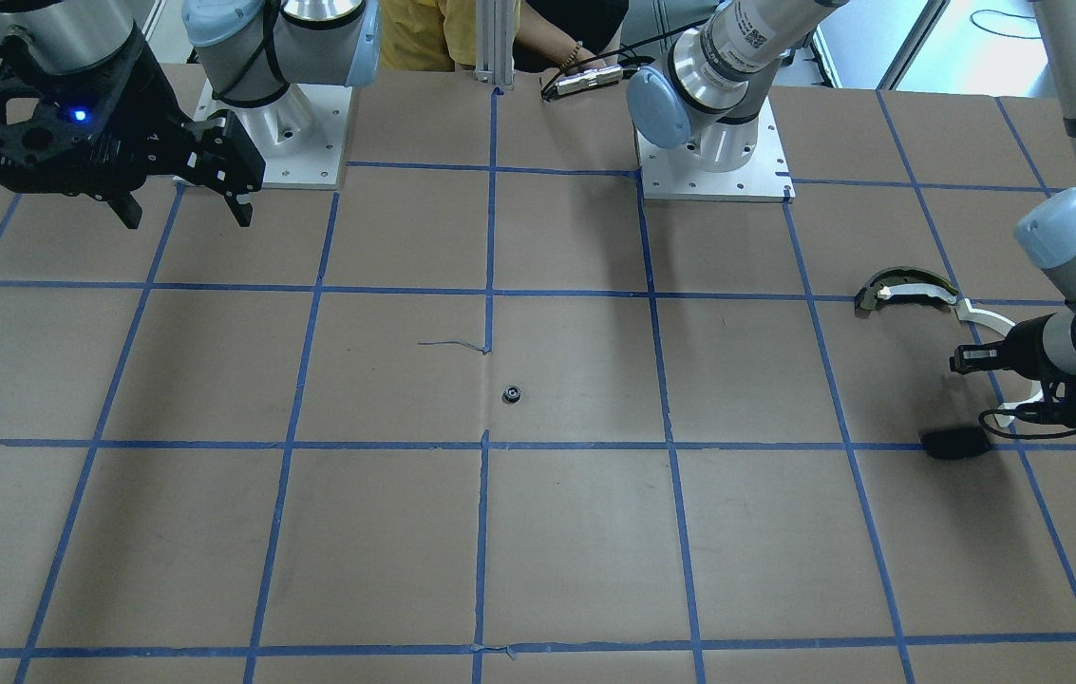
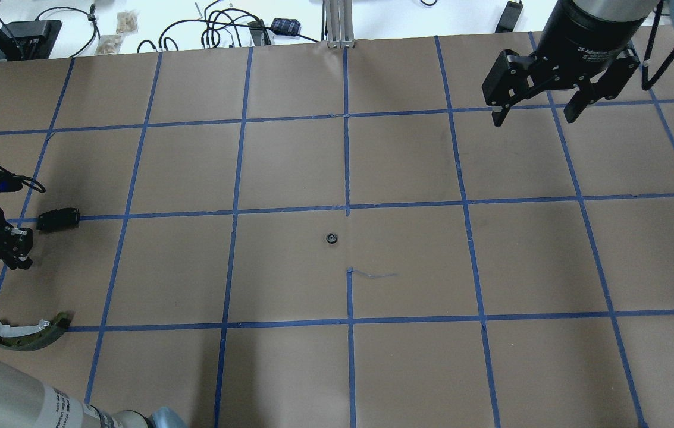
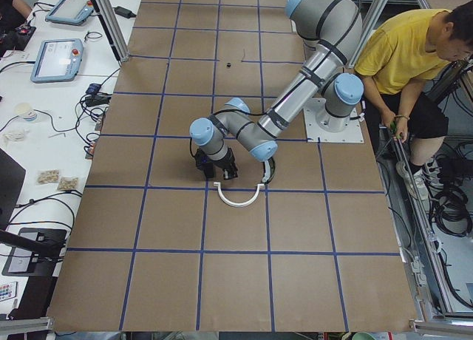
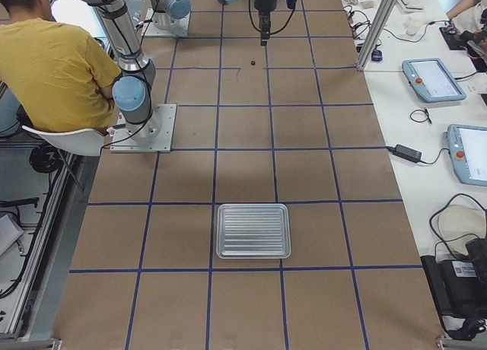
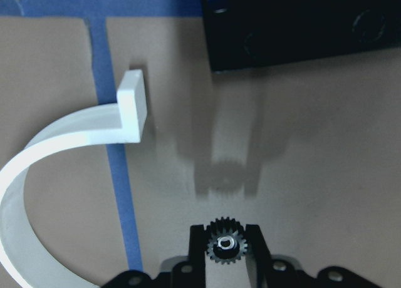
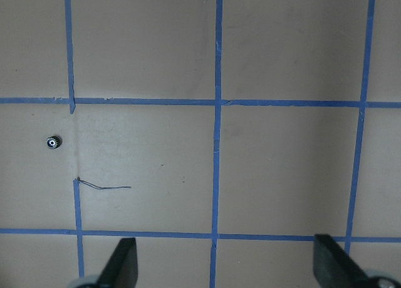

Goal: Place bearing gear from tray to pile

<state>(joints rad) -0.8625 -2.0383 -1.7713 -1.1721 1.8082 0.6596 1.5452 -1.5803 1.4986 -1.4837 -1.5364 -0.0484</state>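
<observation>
I am clamping the bearing gear [image 5: 224, 245] by its teeth in my closed left gripper [image 5: 224, 249], hanging over the pile [image 3: 238, 201] between white arc strip [image 5: 69, 128] and black plate [image 5: 294, 25]; letting go this low, I am giving it only a short drop

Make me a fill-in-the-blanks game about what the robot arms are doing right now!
The left tool is ____ on a small toothed gear.
The right tool hangs with its jaws ____.
The curved strip beside the black plate is ____.
A second gear lies alone on the table, so ____ gears show.
Missing words: shut, open, white, two.
</observation>
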